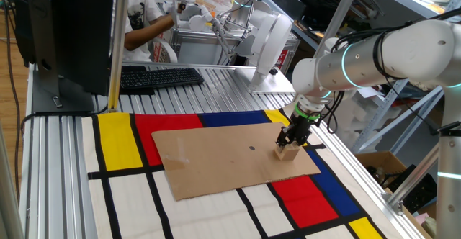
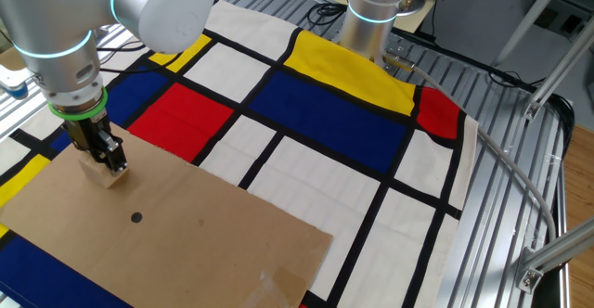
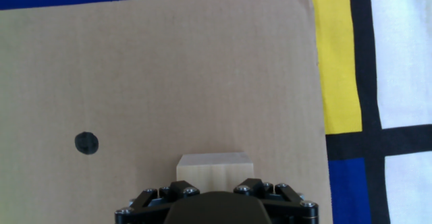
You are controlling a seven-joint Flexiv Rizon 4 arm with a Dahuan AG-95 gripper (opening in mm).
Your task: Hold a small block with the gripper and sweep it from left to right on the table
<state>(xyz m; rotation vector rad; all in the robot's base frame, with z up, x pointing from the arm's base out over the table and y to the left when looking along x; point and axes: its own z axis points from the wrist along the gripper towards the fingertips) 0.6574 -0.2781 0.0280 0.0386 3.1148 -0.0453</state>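
With the gripper [image 1: 291, 144] closed on the block [image 1: 287, 152], which rests on the cardboard [image 1: 230, 156] near its edge, keep steady downward contact and sweep level across.

Behind the jaws you see a black keyboard [image 1: 160, 76] beside a dark monitor [image 1: 61, 30] on its stand. Farther back, a person in a white shirt [image 1: 140, 16] works at a cluttered bench. A second white robot base [image 1: 269, 41] stands beyond the jaws. To their right, metal frame struts [image 1: 403, 185] and a cardboard box [image 1: 374, 163] sit in even indoor light.
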